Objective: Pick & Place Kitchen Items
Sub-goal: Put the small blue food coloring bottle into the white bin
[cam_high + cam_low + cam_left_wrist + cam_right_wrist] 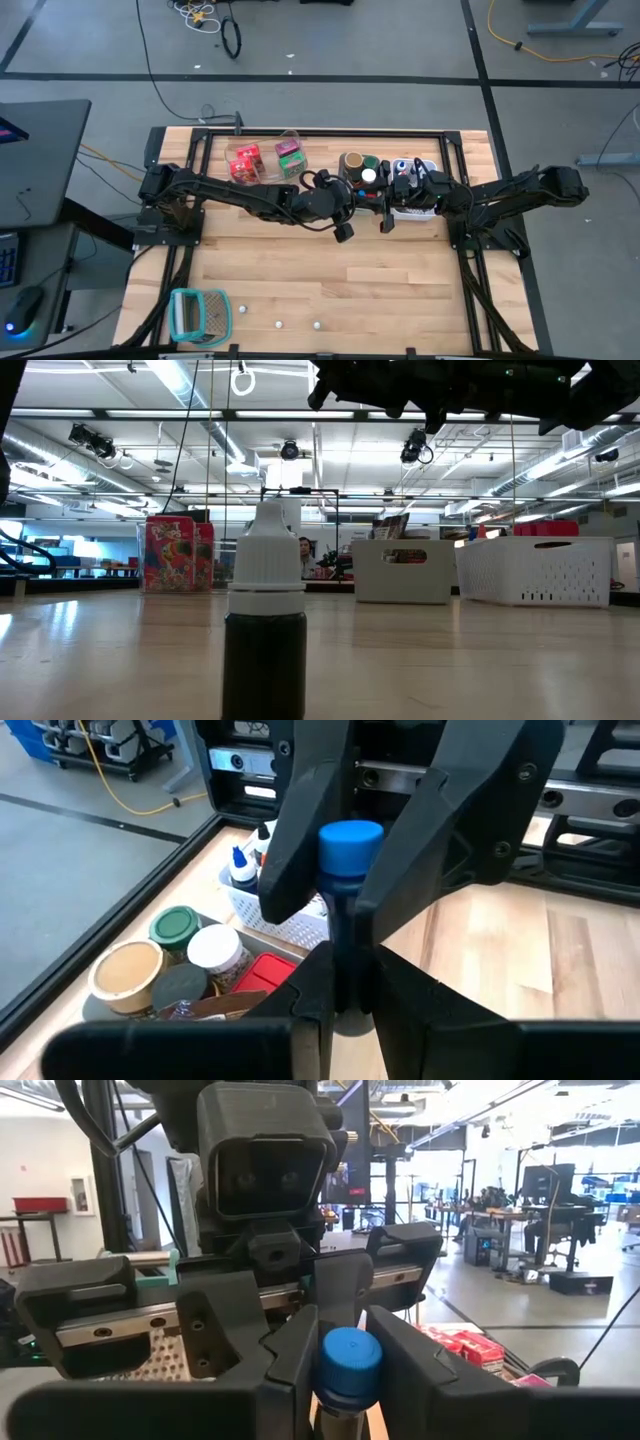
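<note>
A small bottle with a blue cap (pixel 350 845) (pixel 350 1365) sits between both grippers above the table's middle. My left gripper (pixel 348 212) (pixel 345 985) is shut on its body. My right gripper (pixel 383 208) (pixel 348 1355) faces it, fingers closed in just below the cap. Red and green packets (pixel 265 160) sit in a clear bin. Jars (pixel 175 960) fill a grey bin (pixel 360 170), and small bottles stand in a white bin (pixel 415 185). A dark bottle with a white cap (pixel 265 610) stands upright on the table, close to the low camera. My left gripper pinches the bottle's lower body (pixel 345 955) between its two fingers, slanting down from the table's left. The bottle is lifted clear of the table. My right gripper has its fingers (pixel 290 840) on either side of the bottle's neck (pixel 342 895), just under the blue cap, coming from the table's right.
The three bins line the far half of the table. A teal-and-white ribbed holder (pixel 198 315) lies at the near left corner, with small white-capped bottles (pixel 278 323) beside it along the near edge. Bare wood stretches between the grippers and the near edge.
</note>
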{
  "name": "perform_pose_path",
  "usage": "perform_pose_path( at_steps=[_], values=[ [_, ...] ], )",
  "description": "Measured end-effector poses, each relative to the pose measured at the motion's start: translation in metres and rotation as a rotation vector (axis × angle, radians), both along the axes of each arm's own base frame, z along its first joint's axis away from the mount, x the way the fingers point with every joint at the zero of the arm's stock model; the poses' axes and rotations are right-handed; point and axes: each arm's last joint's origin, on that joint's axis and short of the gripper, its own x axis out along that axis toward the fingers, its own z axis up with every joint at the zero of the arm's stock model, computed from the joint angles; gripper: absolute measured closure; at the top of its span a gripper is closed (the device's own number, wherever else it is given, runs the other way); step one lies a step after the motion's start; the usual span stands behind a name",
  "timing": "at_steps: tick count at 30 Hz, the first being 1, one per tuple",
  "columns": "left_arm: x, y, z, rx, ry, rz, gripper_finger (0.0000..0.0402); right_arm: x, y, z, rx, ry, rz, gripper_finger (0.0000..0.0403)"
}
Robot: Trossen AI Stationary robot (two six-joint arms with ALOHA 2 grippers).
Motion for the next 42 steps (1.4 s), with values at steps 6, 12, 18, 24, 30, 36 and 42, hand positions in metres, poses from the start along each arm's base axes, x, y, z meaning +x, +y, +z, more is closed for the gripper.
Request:
perform_pose_path(
  at_steps=[6, 12, 18, 24, 30, 36, 42],
  values=[
    [0.0, 0.003, 0.0, 0.004, 0.003, 0.003, 0.0329, 0.0, 0.0, 0.0, -0.008, 0.004, -0.005, 0.0318],
    [0.001, 0.006, 0.0, 0.008, -0.001, 0.008, 0.0287, 0.0, -0.001, -0.002, -0.019, 0.021, -0.025, 0.0333],
    [0.001, 0.008, 0.0, 0.02, 0.008, 0.017, 0.0241, 0.0, -0.004, -0.006, -0.03, 0.063, -0.137, 0.0317],
    [-0.002, 0.007, -0.004, 0.019, 0.047, 0.052, 0.0216, -0.012, -0.011, -0.005, -0.063, 0.18, -0.39, 0.0325],
    [-0.004, 0.007, -0.009, -0.041, 0.078, 0.054, 0.021, -0.041, -0.021, -0.01, -0.025, 0.377, -0.733, 0.0318],
    [-0.004, 0.007, -0.009, -0.048, 0.078, 0.045, 0.0212, -0.074, -0.023, -0.016, 0.086, 0.491, -0.902, 0.0316],
    [-0.004, 0.007, -0.008, -0.048, 0.075, 0.046, 0.0213, -0.101, -0.024, -0.032, 0.242, 0.629, -1.001, 0.0316]
  ],
)
